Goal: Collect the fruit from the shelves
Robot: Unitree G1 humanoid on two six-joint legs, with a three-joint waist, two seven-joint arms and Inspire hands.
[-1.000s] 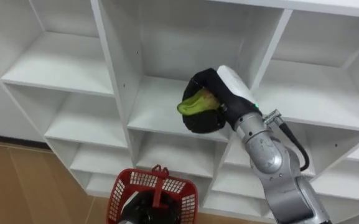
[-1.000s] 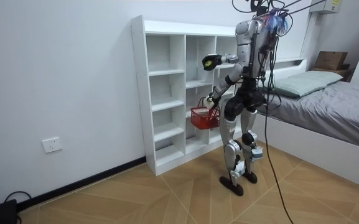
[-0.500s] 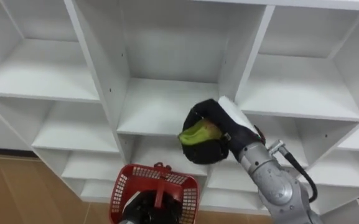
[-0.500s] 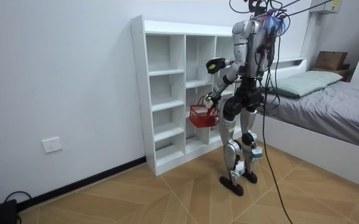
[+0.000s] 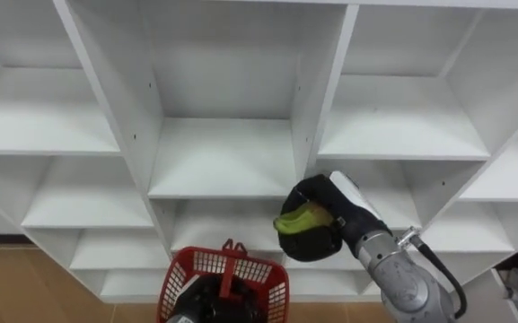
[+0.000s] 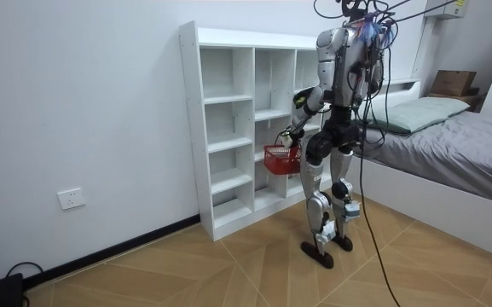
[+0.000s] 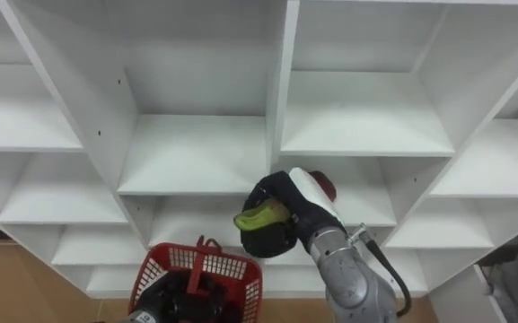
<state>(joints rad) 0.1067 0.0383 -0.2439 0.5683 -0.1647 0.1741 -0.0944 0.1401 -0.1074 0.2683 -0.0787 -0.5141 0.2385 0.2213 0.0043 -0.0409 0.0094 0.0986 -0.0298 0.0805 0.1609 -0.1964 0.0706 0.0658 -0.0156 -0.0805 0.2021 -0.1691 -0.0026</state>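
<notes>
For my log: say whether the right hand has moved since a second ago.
Yes. Against the closet in the room view, the right hand, shut on the green fruit, has dropped lower, toward the red basket.

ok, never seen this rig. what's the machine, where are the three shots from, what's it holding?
A two-legged humanoid robot stands at a white closet of open shelves. Two pictures come from the cameras in its head, looking down; the third from a camera standing in the room. Its right hand is curled round a yellow-green fruit in front of the shelves. Its left hand carries a red basket by the handle, lower and to the left of the fruit.
</notes>
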